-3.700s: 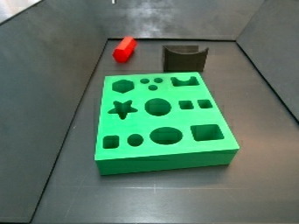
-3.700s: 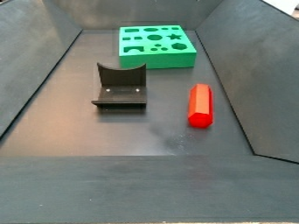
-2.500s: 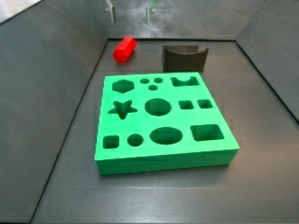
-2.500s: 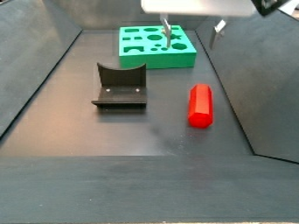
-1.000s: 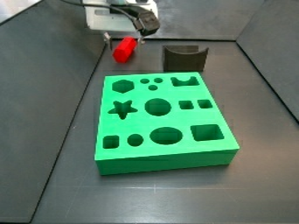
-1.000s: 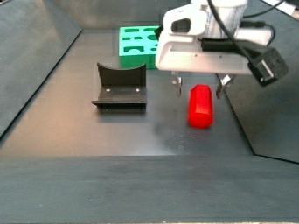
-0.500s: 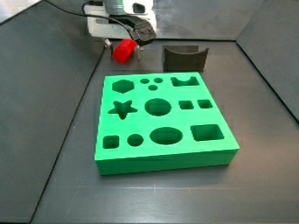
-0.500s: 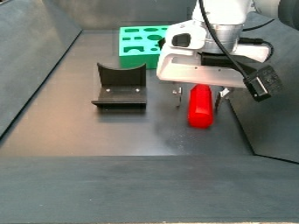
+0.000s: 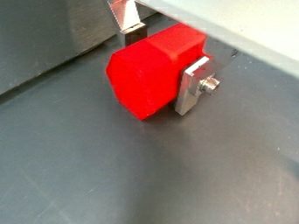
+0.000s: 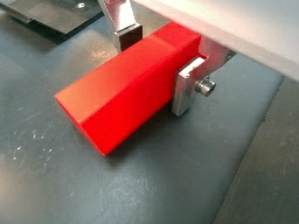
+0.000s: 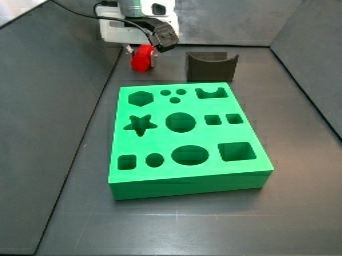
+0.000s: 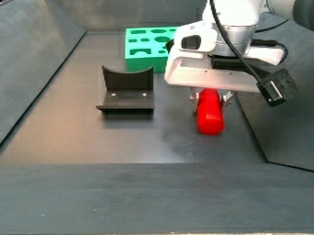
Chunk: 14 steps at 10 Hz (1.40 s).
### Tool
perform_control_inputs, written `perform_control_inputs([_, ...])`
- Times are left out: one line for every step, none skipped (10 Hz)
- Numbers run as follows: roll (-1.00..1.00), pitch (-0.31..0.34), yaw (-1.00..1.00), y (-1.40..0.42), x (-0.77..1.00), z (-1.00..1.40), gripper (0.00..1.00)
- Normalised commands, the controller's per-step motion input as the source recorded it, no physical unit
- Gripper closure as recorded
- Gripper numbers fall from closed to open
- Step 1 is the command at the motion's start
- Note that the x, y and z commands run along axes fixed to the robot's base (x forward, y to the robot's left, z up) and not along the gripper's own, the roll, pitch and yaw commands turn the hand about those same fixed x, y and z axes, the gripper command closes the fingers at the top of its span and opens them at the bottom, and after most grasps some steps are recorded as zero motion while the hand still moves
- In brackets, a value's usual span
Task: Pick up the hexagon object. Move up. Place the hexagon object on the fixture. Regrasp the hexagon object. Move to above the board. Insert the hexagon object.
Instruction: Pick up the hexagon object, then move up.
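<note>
The hexagon object is a bright red faceted peg lying flat on the dark floor, also seen in a side view. My gripper has come down over it, and in both wrist views the silver fingers straddle the peg. One finger lies against a side of the peg. The other finger stands just off the opposite side. The gripper is closing. The dark fixture stands apart from the peg. The green board lies further off.
Sloping dark walls close in the floor on all sides. A corner of the fixture's base plate shows in a wrist view. The peg lies close to one side wall.
The gripper came in from above, settled over the red peg and has begun to close around it in the last half second. The peg has not moved.
</note>
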Motion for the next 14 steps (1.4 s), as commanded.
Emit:
perform_control_inputs([0.00, 0.000, 0.00, 0.00, 0.00, 0.00, 1.00])
perform_control_inputs([0.00, 0.000, 0.00, 0.00, 0.00, 0.00, 1.00])
perform_control_inputs([0.00, 0.000, 0.00, 0.00, 0.00, 0.00, 1.00])
perform_control_inputs([0.00, 0.000, 0.00, 0.00, 0.00, 0.00, 1.00])
perform_control_inputs([0.00, 0.000, 0.00, 0.00, 0.00, 0.00, 1.00])
perform_control_inputs([0.00, 0.000, 0.00, 0.00, 0.00, 0.00, 1.00])
perform_control_inputs([0.00, 0.000, 0.00, 0.00, 0.00, 0.00, 1.00])
perform_control_inputs([0.00, 0.000, 0.00, 0.00, 0.00, 0.00, 1.00])
perform_control_inputs([0.00, 0.000, 0.00, 0.00, 0.00, 0.83, 1.00])
perform_control_inputs([0.00, 0.020, -0.01, 0.03, -0.06, 0.81, 1.00])
perform_control_inputs([0.01, 0.028, -0.01, 0.03, -0.07, 0.77, 1.00])
perform_control_inputs([0.03, 0.037, -0.02, 0.02, -0.05, 0.59, 1.00])
perform_control_inputs([0.05, 0.044, -0.03, 0.02, -0.03, 0.51, 1.00])
perform_control_inputs([0.07, 0.063, -0.03, 0.01, -0.02, 0.34, 1.00])
